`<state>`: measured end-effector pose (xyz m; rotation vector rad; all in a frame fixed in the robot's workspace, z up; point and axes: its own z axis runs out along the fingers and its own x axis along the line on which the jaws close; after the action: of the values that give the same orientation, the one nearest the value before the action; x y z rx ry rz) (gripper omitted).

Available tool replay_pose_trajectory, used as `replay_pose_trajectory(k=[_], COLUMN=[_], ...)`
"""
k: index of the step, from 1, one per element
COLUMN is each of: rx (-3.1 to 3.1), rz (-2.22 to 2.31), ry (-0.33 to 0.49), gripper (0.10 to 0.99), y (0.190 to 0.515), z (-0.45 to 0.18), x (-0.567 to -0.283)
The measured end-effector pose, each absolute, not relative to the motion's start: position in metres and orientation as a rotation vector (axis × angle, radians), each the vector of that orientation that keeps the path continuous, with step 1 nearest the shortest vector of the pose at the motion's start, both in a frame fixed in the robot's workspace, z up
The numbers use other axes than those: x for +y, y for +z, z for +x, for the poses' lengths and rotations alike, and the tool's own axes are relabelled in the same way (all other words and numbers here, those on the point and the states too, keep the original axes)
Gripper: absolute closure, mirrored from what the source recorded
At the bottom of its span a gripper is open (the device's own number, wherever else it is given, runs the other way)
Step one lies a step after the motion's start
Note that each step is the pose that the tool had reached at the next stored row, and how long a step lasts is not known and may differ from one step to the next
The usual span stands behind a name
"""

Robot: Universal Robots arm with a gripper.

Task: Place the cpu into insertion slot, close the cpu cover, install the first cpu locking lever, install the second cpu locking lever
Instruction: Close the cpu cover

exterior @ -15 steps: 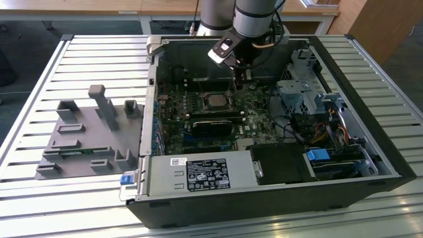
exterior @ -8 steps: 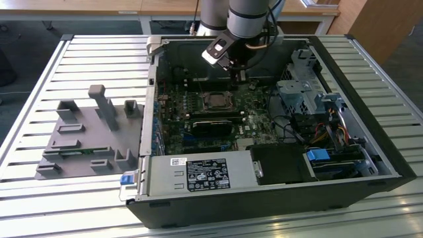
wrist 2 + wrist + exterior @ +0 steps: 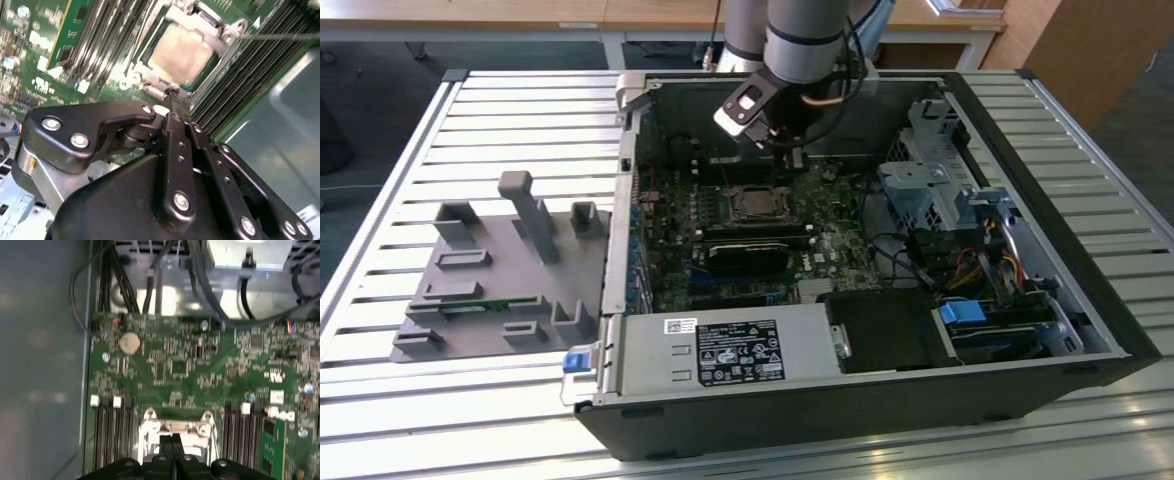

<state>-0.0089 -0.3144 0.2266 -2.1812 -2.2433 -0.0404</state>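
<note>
cpu (image 3: 183,56) in insertion slot (image 3: 731,205), RAM slots (image 3: 250,65) both sides, mobo (image 3: 175,365) in case (image 3: 854,410)

End effector (image 3: 172,439) over cpu cover (image 3: 201,429)

Silvery cpu (image 3: 181,54) flat in insertion slot (image 3: 144,64), cpu cover (image 3: 221,34) down, chip thru window.

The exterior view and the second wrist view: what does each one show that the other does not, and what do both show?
Exterior view: the whole open computer case on a slatted table, a grey holder block at the case's exterior-view left, and the power supply. Second wrist view: close detail of the cpu cover lying as a frame around the cpu, with the fingertips together near the cover's edge. Both: the hand, the cpu and the green motherboard.
</note>
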Motion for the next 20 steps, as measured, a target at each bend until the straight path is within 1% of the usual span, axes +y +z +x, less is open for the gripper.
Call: replay_pose_trajectory(k=[10,20], rx=[-2.243,-2.243], rz=[-2.181,-2.181], ry=[-0.041,-0.041], gripper=[0.969,0.969], y=[0.215,0.211], z=[-0.025,-0.045], x=[-0.315,-0.315])
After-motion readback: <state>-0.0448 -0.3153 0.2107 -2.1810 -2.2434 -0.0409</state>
